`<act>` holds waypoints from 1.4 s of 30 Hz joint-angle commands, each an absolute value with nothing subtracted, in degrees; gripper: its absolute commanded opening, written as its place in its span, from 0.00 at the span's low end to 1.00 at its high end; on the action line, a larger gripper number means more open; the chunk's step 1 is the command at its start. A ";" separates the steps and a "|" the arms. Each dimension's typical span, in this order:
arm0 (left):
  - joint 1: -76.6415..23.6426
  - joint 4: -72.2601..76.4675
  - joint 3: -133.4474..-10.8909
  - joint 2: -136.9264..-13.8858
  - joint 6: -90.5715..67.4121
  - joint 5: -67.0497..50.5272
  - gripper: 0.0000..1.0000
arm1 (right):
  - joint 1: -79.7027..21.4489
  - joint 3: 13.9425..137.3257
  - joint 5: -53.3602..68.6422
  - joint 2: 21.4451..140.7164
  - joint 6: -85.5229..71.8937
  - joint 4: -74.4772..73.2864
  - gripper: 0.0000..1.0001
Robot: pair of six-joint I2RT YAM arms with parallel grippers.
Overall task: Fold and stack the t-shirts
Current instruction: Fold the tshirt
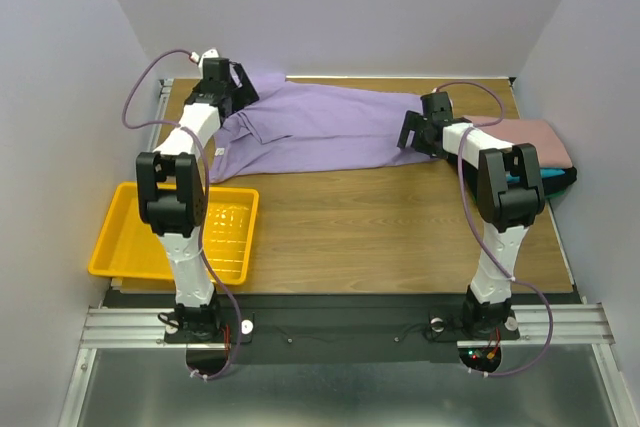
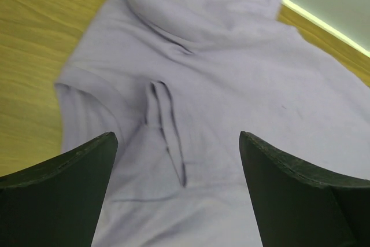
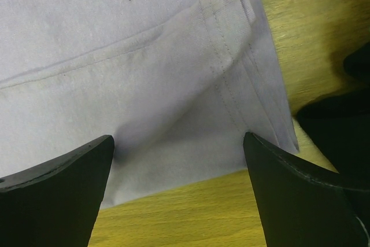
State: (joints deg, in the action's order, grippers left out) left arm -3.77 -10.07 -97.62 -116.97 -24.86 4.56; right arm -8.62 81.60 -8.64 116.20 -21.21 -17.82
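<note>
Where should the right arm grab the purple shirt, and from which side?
The stitched hem at the right end of the lavender shirt, from straight above. It lies flat and exposed at the cloth's edge on the table, and the right gripper hovers over it, jaws open, so a plain descent and pinch should do.

Your left gripper (image 2: 176,148) has its fingers spread wide over the lavender t-shirt (image 2: 248,79). A raised pleat (image 2: 167,128) lies between them, ahead of the tips, and the wooden table (image 2: 34,50) shows beyond the left finger.
</note>
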 commanded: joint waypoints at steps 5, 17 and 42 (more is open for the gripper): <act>-9.13 -4.92 -87.72 -110.57 -23.82 0.62 0.99 | -8.70 80.77 -11.59 114.43 -21.18 -16.52 1.00; -9.14 -6.68 -88.32 -117.32 -24.35 5.09 0.98 | -8.70 80.60 -13.01 114.87 -21.09 -16.52 1.00; 2.55 -11.60 -110.92 -129.82 -30.94 5.19 0.99 | -8.61 81.38 -16.09 114.79 -20.74 -16.52 1.00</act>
State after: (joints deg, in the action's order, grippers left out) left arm 1.04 -10.44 -107.90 -133.16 -29.06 4.27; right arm -8.71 81.14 -14.02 116.20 -21.17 -17.50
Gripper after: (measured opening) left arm 0.985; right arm 0.998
